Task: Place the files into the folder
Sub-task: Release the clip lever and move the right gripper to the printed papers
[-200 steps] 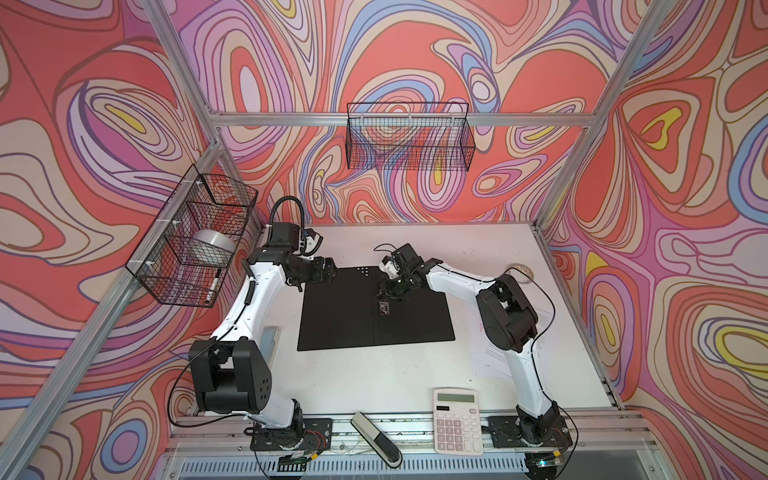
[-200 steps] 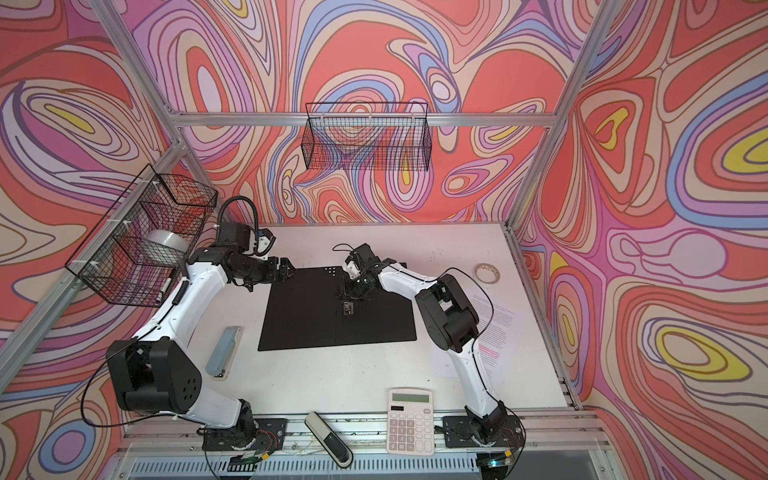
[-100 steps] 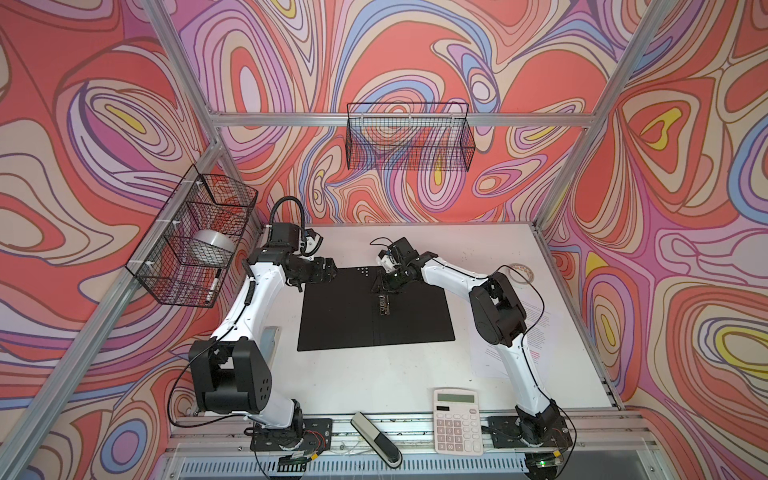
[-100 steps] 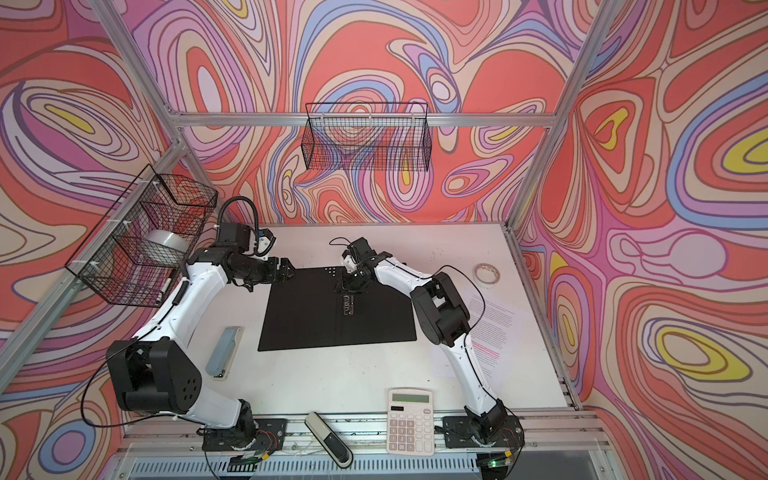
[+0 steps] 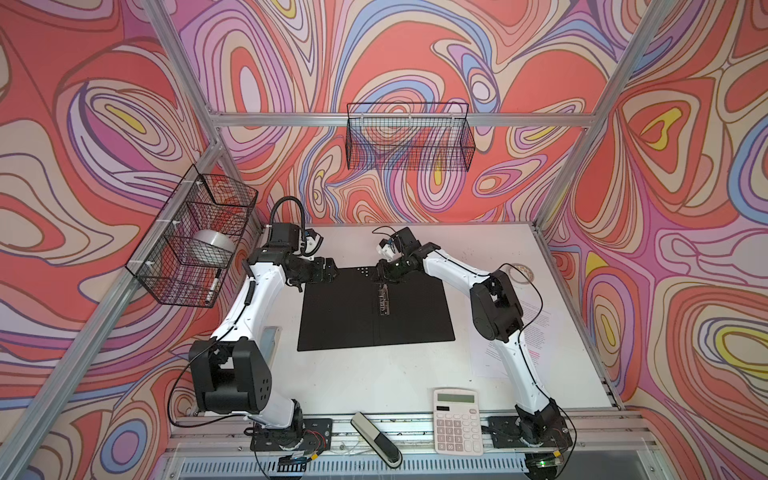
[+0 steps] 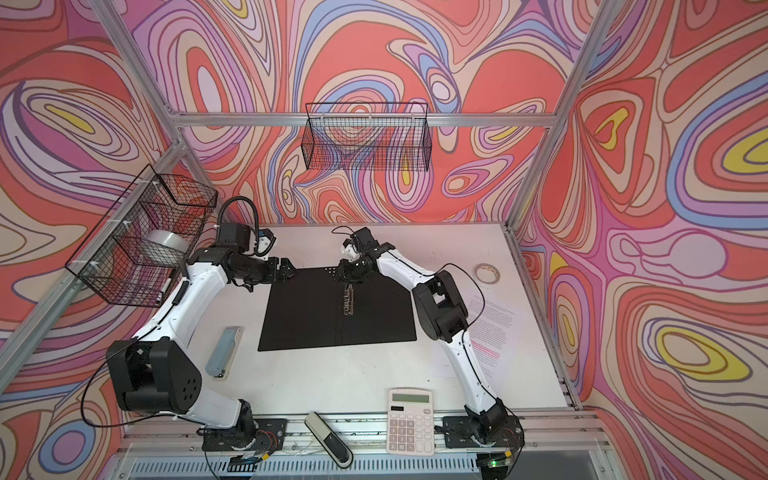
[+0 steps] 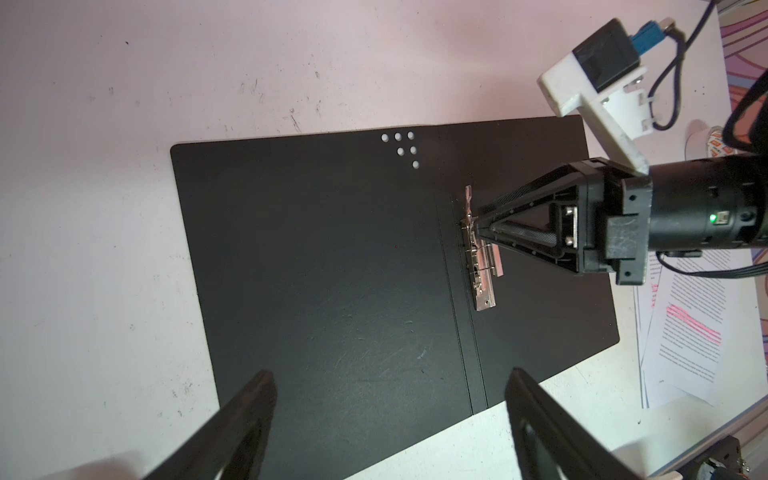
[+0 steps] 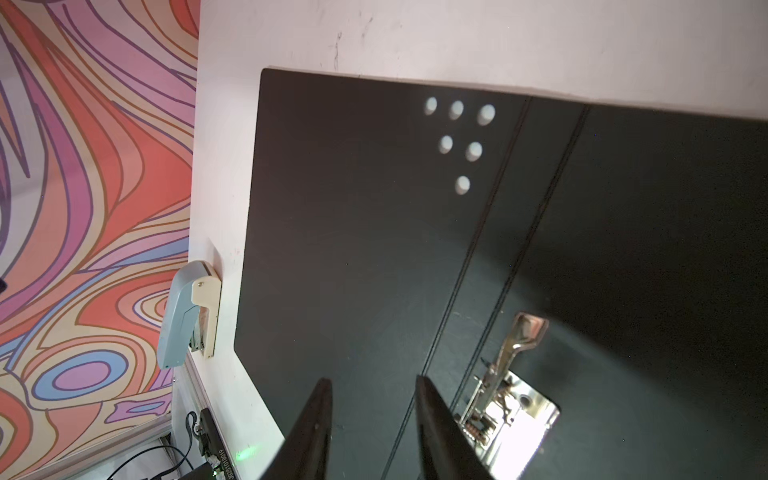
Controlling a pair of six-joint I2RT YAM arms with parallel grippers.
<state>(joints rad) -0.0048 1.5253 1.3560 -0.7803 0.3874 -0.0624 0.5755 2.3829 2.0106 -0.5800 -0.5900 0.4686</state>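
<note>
Just changed: the right gripper point(image 5: 384, 277) has eased its black jaws slightly apart. It has also drawn back toward the far end of the silver metal clip point(image 5: 383, 299), which sits on the spine of the thin plastic folder point(image 5: 345, 316). More of the clip now shows in both top views.
Meaning for the task: the work on the clip is probably ending, which would free this arm to fetch paper. I cannot tell whether the clamp bar stands lifted.
Against the earlier frame: the right arm's elbow sits a little further left and back. The left arm, the folder and the files point(image 6: 494, 328), white printed sheets with pink-highlighted lines, lie where they did.
Right gripper: the gap is narrow, with nothing between the fingers point(image 8: 320, 415). In the right wrist view the clip's lever point(image 8: 524, 328) stands just beside one finger, outside the gap.
Left gripper: the left gripper point(image 7: 390, 374) is spread wide and empty, poised over the folder's far left corner.
Folder: it lies open and flat, black inside up, in the middle of the white table point(image 5: 374, 382).
Files: they rest on the table to the right of the folder, partly under the right arm. None are in the folder yet.
</note>
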